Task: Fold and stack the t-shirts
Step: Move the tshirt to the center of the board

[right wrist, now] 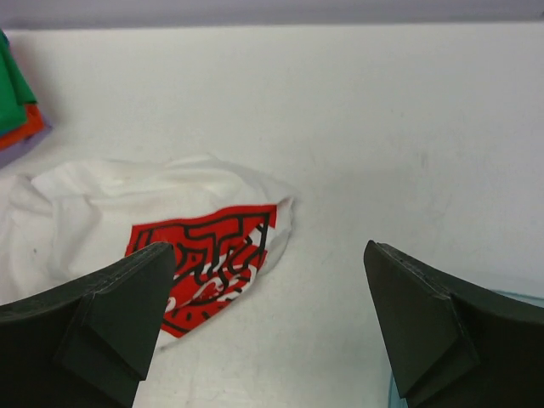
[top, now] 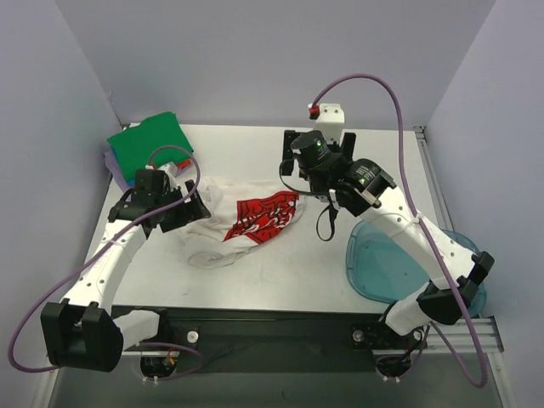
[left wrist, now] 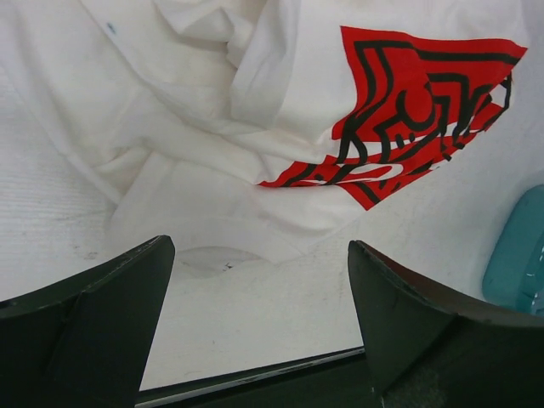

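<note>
White t-shirt (top: 246, 219) lies crumpled left of centre on the counter (top: 280, 285), with its red logo (top: 265, 214) facing up. Left pincer (left wrist: 257, 246) is released and empty at the shirt's left edge. Right pincer (right wrist: 268, 248) is released and empty, just right of the shirt. Folded stack sits upper left of frame, green t-shirt (top: 151, 140) on top.

The white, black-jointed left arm (top: 110, 255) stretches forward and inward, and the black two-finger left gripper (left wrist: 257, 246) has its jaws spread wide, empty. The matching right arm (top: 425, 238) bends inward, the right gripper (right wrist: 268, 246) equally wide apart, gripping nothing
</note>
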Robot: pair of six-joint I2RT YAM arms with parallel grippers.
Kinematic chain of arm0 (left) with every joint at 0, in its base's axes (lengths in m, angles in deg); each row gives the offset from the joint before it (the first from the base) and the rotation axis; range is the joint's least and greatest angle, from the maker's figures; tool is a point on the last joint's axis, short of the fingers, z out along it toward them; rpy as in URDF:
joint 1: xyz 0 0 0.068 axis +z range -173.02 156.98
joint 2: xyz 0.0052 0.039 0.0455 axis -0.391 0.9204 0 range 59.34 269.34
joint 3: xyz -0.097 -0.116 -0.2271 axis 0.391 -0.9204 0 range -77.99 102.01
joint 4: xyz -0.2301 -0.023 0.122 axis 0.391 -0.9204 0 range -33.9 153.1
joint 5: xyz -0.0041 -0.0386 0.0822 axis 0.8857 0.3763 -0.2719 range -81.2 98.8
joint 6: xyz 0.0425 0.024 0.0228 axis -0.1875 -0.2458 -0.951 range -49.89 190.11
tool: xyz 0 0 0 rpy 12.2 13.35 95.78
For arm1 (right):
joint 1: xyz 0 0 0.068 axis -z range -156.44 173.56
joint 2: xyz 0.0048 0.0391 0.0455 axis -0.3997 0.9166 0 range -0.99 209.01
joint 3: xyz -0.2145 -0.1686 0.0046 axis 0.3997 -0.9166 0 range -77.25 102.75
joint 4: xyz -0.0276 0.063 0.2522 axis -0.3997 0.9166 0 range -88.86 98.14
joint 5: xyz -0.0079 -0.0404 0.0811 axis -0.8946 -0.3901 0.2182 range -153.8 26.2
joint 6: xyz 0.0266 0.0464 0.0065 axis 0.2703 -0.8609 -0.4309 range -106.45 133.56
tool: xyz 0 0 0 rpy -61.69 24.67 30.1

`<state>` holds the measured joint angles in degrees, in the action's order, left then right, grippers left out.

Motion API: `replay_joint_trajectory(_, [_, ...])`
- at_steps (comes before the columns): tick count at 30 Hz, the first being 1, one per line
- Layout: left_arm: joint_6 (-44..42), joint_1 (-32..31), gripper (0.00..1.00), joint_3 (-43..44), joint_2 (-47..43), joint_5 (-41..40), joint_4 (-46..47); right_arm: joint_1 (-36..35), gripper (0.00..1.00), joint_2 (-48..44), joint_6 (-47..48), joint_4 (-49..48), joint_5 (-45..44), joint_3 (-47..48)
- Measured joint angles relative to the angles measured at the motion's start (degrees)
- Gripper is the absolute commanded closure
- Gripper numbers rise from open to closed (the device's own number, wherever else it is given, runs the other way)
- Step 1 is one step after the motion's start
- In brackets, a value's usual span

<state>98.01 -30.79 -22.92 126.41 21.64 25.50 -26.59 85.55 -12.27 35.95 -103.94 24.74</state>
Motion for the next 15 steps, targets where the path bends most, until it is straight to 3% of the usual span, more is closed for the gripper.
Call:
replay_joint_trajectory(7, [1.4,0.5,0.04,-1.0,-0.6,-5.4,-3.6,12.5,0.01,-0.7,-7.7,2.1,24.3,-13.2])
replay_joint_trajectory(15, [5.6,6.8,0.03,-8.9,-1.8,-6.6,-4.3,12.6,0.01,10.1,-8.1,2.3,42.5,-14.4])
